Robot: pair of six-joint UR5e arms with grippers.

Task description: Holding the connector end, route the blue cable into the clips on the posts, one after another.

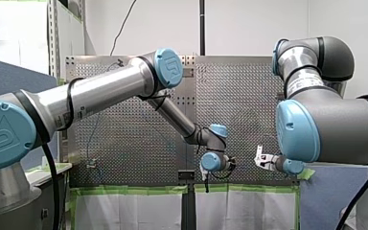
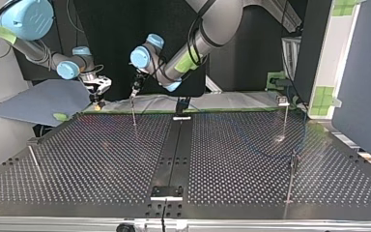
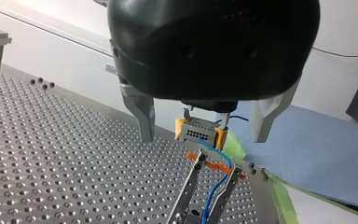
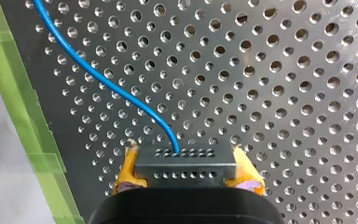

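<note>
My right gripper [image 4: 185, 161] has its fingers clenched on the grey connector [image 4: 186, 175], low over the perforated desk [image 4: 284, 70] near the green tape [image 4: 23, 121]. The blue cable [image 4: 103, 79] runs off from the connector across the desk. My left gripper [image 3: 203, 137] has its fingers released and spread, holding nothing, above a clip [image 3: 189, 184]. The cable runs between the clip's prongs.

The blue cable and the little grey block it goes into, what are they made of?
The blue cable looks like smooth, shiny plastic over wire; it bends in a soft curve. The grey block is matt, with rows of tiny holes: plastic or metal, hard to tell.
</note>
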